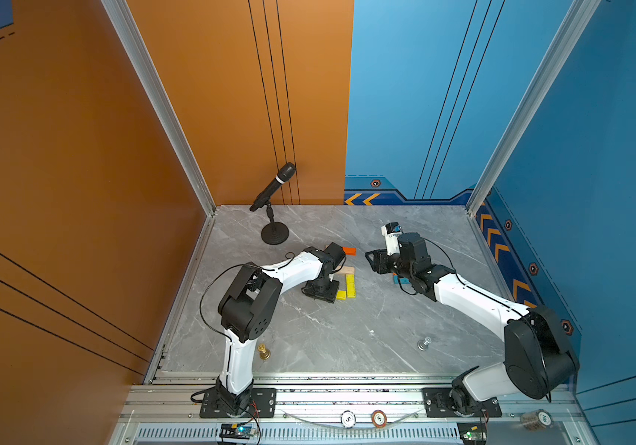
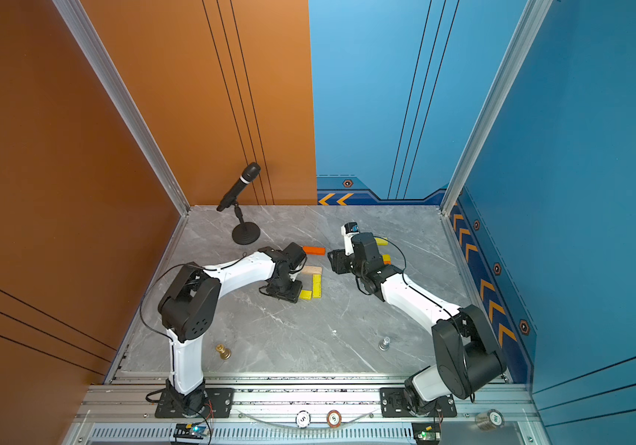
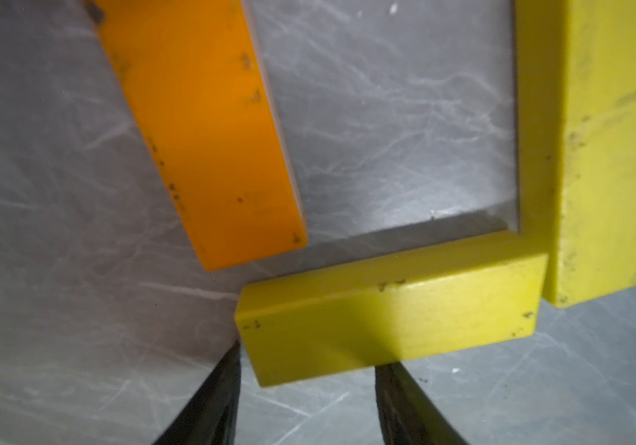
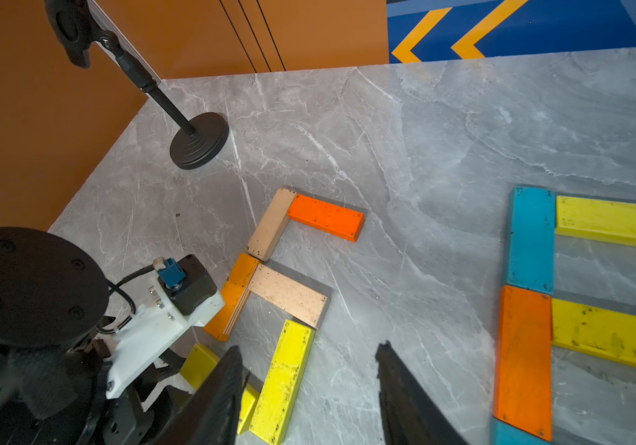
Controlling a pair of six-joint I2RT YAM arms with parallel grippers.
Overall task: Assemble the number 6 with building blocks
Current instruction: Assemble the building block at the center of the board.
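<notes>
1. Six building blocks (image 1: 350,287) lie flat and end to end near the middle of the bench (image 1: 328,339), right by the left arm's wrist. They are a red-orange block (image 4: 326,217) farthest off, a pale block (image 4: 270,225) cornering it, an orange block (image 4: 233,296), a second pale block (image 4: 287,294), a yellow side block (image 4: 283,379) and the nearest yellow block (image 3: 389,319).
2. In the left wrist view the nearest yellow block butts the yellow side block's end at a right angle. The orange block's end lies slanted just beside the nearest yellow block's other end.
3. The left claw (image 3: 307,354) is spread, its dark fingers (image 3: 208,400) at the nearest yellow block's near edge. I cannot tell whether they press it.
4. The right claw (image 4: 310,346) hangs above the bench beside the figure, spread, with nothing between its fingers.
5. A blue block (image 4: 530,239), a second orange block (image 4: 524,358) and two more yellow blocks (image 4: 617,221) lie touching under the right arm.
6. A microphone (image 1: 272,187) stands at the far left corner. A gold chess piece (image 1: 263,351) and a silver chess piece (image 1: 424,343) sit well apart from the blocks.
</notes>
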